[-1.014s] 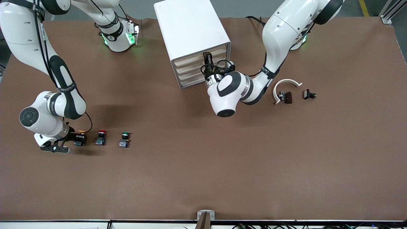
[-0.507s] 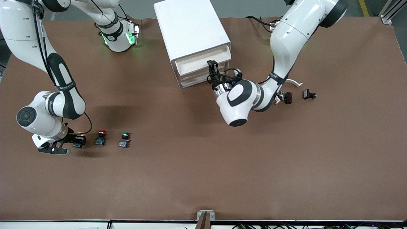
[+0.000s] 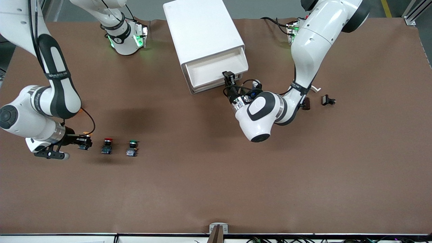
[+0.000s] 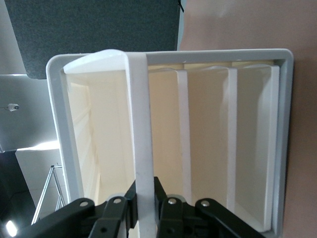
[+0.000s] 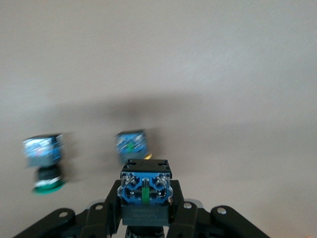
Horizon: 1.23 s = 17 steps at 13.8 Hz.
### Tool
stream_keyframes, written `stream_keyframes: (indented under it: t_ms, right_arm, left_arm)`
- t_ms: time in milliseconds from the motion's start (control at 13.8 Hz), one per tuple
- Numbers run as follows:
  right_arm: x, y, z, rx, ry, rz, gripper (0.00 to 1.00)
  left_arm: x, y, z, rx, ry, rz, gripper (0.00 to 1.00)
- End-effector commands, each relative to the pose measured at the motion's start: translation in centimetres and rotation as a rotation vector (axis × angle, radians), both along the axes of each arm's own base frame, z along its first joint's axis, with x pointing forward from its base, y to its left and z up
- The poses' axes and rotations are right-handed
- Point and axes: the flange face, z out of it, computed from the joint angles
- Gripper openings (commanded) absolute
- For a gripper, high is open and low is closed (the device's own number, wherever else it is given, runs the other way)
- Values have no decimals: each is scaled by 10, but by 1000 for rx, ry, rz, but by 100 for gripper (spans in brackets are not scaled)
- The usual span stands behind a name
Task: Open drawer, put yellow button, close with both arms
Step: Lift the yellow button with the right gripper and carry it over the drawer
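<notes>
Yellow button (image 5: 145,191) is clamped in the right end effector (image 3: 82,141), well above the surface by the red button (image 3: 107,145). Left end effector (image 3: 230,78) grips the pulled-out top drawer (image 3: 212,69). Drawer lies toward the left arm's end and farther from the front camera than the red button, so the right arm carries.

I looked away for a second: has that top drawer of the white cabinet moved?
Yes. The drawer has slid out of the cabinet, toward the front camera. The left gripper is shut on its front; a second ago that front sat flush with the others.
</notes>
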Motion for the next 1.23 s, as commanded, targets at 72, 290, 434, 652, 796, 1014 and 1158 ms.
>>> stream_keyframes:
  t_ms: [72, 290, 434, 652, 796, 1014, 1158]
  right_arm:
    - [-29, 105, 79, 25, 60, -152, 0]
    - [-56, 214, 113, -1, 88, -277, 0]
    - [-73, 286, 137, -10, 89, -361, 0]
    - [-106, 374, 168, -10, 82, -460, 0]
    - [-129, 411, 173, -13, 82, -503, 0]
    - [-163, 458, 180, -25, 68, -561, 0]
    - [-187, 488, 188, -21, 60, -594, 0]
  left_arm:
    - [34, 16, -17, -13, -98, 67, 0]
    - [38, 20, -16, -23, -110, 71, 0]
    - [39, 21, -16, -25, -114, 74, 0]
    - [47, 26, -15, -43, -140, 91, 0]
    - [54, 31, -14, -51, -151, 103, 0]
    - [61, 36, -15, -67, -184, 125, 0]
    - [63, 37, -14, -79, -197, 126, 31]
